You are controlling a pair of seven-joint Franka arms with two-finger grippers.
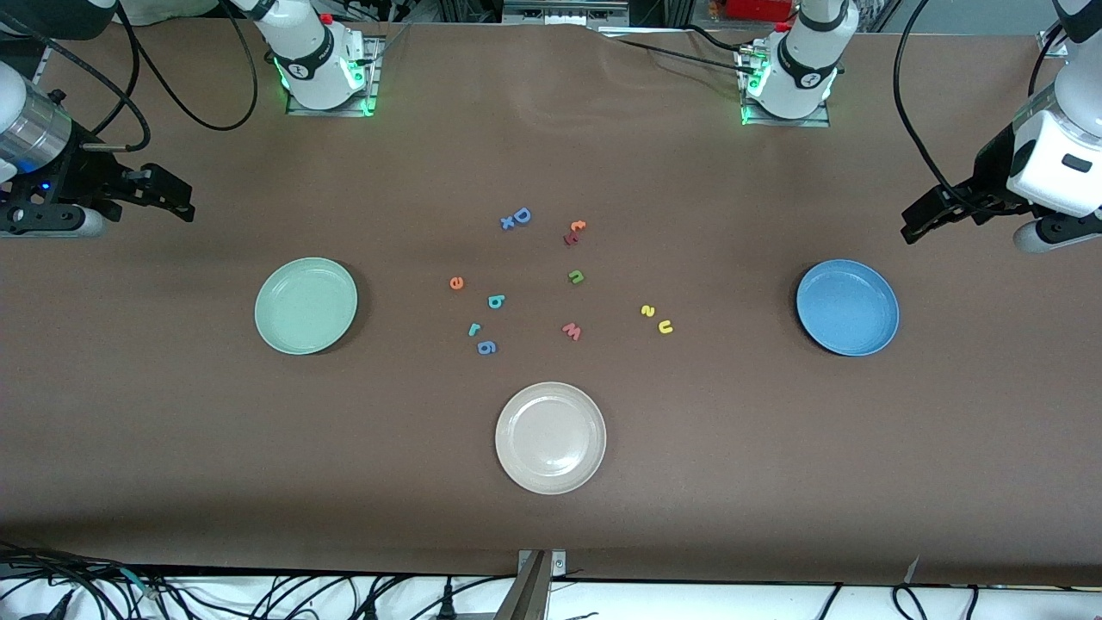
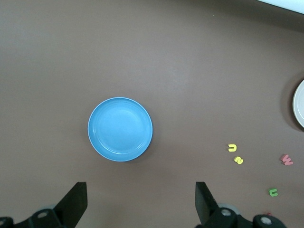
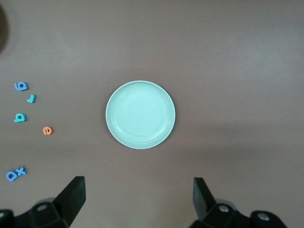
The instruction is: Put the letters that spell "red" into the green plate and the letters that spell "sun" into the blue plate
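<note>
Brown table, both plates empty; nothing sorted yet. I hold the left gripper [image 2: 137, 205] wide open above the blue plate [image 1: 847, 307] and the right gripper [image 3: 137, 203] wide open above the green plate [image 1: 306, 306], a waiting pose. All letters lie between the plates, "e" [image 1: 456, 282] toward green, "u" [image 1: 665, 326] toward blue.

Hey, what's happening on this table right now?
Nothing is being handled yet. The left gripper hangs open near the blue plate, and the right gripper hangs open near the green plate. Both plates are bare. The small letters, among them the orange e and yellow u, lie scattered between the plates, untouched.
</note>
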